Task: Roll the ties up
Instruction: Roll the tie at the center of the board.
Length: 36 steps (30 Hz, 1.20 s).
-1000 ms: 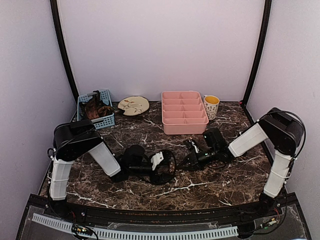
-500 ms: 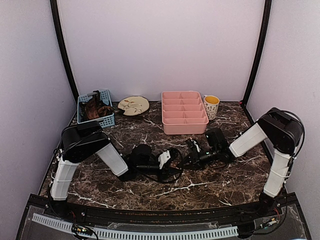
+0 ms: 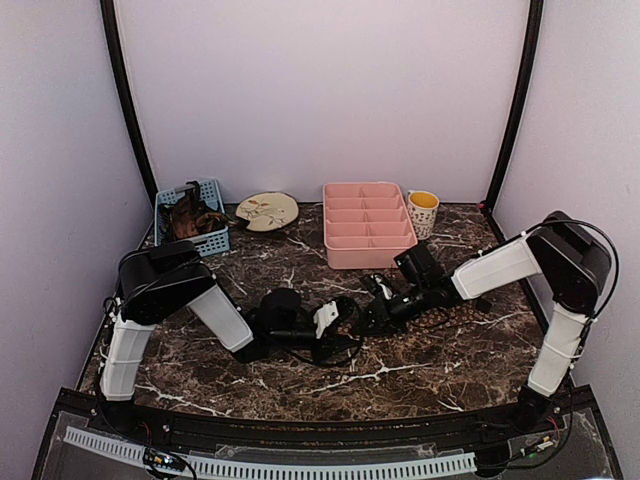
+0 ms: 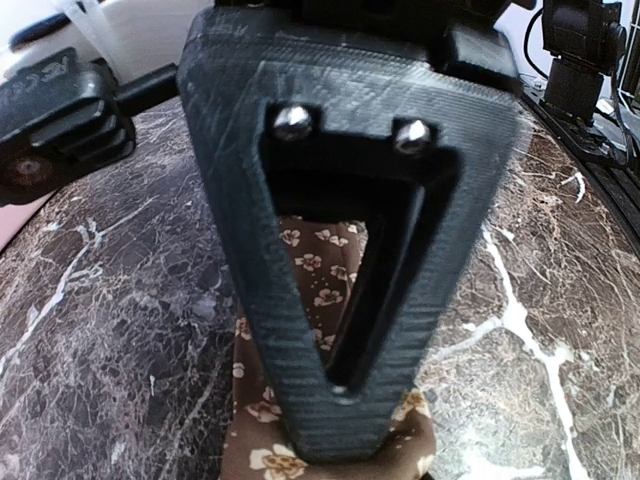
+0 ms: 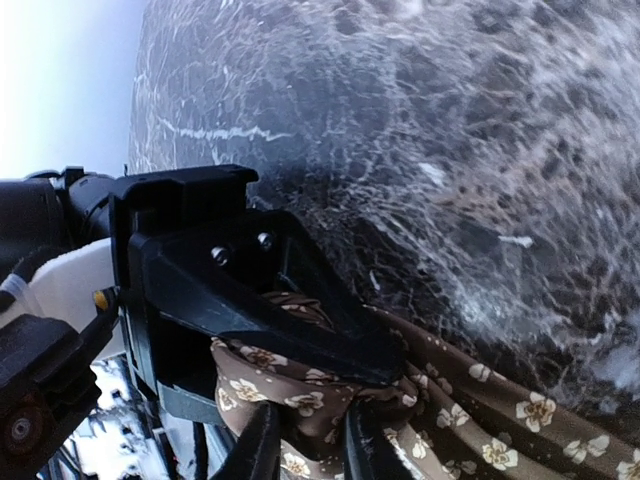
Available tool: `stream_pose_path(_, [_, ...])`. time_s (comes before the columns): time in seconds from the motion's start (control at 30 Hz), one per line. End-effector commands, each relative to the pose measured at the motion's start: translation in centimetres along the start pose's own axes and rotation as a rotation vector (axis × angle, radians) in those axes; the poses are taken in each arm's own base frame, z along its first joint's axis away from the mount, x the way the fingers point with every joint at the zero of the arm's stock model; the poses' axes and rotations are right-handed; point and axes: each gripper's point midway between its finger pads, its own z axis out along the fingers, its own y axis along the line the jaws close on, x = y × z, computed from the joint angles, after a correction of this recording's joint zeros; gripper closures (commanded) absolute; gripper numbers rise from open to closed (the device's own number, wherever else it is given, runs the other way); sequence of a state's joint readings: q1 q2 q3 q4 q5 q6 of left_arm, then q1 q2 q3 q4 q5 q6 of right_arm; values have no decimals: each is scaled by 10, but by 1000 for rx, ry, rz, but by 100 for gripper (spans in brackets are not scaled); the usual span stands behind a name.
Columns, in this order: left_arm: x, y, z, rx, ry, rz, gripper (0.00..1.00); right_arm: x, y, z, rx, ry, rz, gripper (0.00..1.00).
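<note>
Here the left hand (image 4: 335, 420) pinches the tie (image 5: 450, 420) at its bunched end, the right hand (image 5: 308, 445) flanks it (pinching or slack, I cannot tell), so keep the fabric flat and wind snugly.

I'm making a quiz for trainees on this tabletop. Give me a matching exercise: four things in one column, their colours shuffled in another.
Things:
1 basket
2 divided tray
3 cup
4 tie

Colours:
A pink
B brown with tan flowers
C blue
D pale outside, yellow inside

Pairs: 1-C, 2-A, 3-D, 4-B
</note>
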<state>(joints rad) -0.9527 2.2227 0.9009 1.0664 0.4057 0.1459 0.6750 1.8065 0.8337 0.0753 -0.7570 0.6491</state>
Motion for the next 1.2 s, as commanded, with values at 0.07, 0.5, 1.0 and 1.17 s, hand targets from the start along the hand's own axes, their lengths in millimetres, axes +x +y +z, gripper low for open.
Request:
stream_pose_path(0.07, [58,-14,-11,38,202,-89,72,3,-16,4,92,33,-21,100])
stream_pose_path(0.5, [32,-12,-15,37,53,-69,30,25,-83,1,152,27,123,100])
stream_pose_path(1.0, [44,-6,7,28,102,-107,67,13,-70,-5,97,-20,119,98])
stream_pose_path(1.17, [56,-9,-24,21,155,-121,77,-11,-41,-28,105,-112,2,76])
